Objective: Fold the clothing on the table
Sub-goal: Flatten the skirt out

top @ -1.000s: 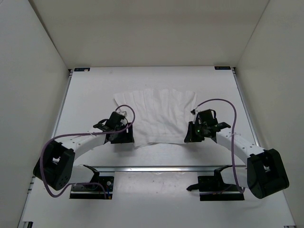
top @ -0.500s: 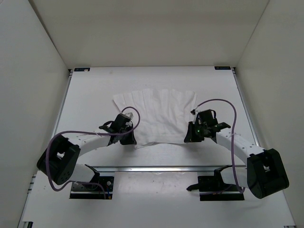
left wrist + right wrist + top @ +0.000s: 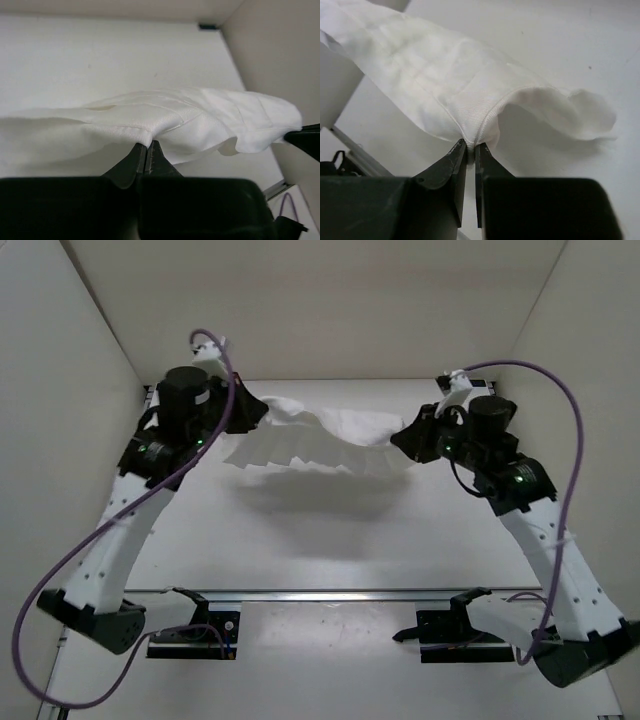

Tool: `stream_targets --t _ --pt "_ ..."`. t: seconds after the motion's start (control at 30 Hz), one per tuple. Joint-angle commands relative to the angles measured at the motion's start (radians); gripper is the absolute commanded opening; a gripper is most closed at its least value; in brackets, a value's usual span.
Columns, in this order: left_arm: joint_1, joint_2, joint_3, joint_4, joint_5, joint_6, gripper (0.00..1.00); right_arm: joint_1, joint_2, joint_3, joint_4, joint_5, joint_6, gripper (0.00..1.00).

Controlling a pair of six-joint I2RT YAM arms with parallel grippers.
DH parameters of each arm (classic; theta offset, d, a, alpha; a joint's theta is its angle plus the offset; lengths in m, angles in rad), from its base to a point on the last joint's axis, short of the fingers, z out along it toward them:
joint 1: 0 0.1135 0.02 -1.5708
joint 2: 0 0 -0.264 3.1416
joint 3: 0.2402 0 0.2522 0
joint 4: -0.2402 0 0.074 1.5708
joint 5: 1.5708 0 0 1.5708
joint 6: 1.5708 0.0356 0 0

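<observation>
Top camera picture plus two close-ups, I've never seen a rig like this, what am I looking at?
You see two robot arms, the left arm and the right arm, bolted at the near edge of a white table. The wide picture comes from a fixed camera above and behind them; each close-up comes from a camera on one wrist. Each arm ends in a two-finger end effector. The left end effector and the right end effector are both shut on opposite ends of a thin white piece of clothing, holding it in the air above the table, sagging between them.
</observation>
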Motion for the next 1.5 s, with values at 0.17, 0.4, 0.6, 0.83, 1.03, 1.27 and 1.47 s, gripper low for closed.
stream_targets --t 0.17,0.4,0.6,0.83,1.03,1.27,1.47 --pt "0.109 -0.101 0.133 -0.229 0.050 0.051 0.00 -0.081 -0.053 0.192 -0.170 -0.121 0.018 0.00" --pt "0.170 0.138 0.250 -0.225 0.073 0.108 0.00 -0.058 0.226 0.306 -0.078 -0.131 0.006 0.00" --pt "0.232 0.499 0.792 -0.364 0.116 0.097 0.00 -0.052 0.542 0.755 -0.145 -0.076 -0.049 0.00" --pt "0.204 0.342 0.446 -0.225 0.090 0.090 0.00 -0.067 0.516 0.655 -0.150 -0.039 -0.054 0.00" --pt "0.120 0.144 -0.124 -0.049 0.021 0.070 0.04 -0.069 0.263 -0.006 0.017 0.021 0.047 0.00" --pt "0.020 -0.011 -0.740 0.163 0.050 -0.019 0.64 -0.018 0.133 -0.533 0.125 0.034 0.139 0.01" --pt "-0.069 -0.085 -0.906 0.222 0.032 -0.100 0.72 -0.004 0.116 -0.636 0.156 0.015 0.147 0.00"
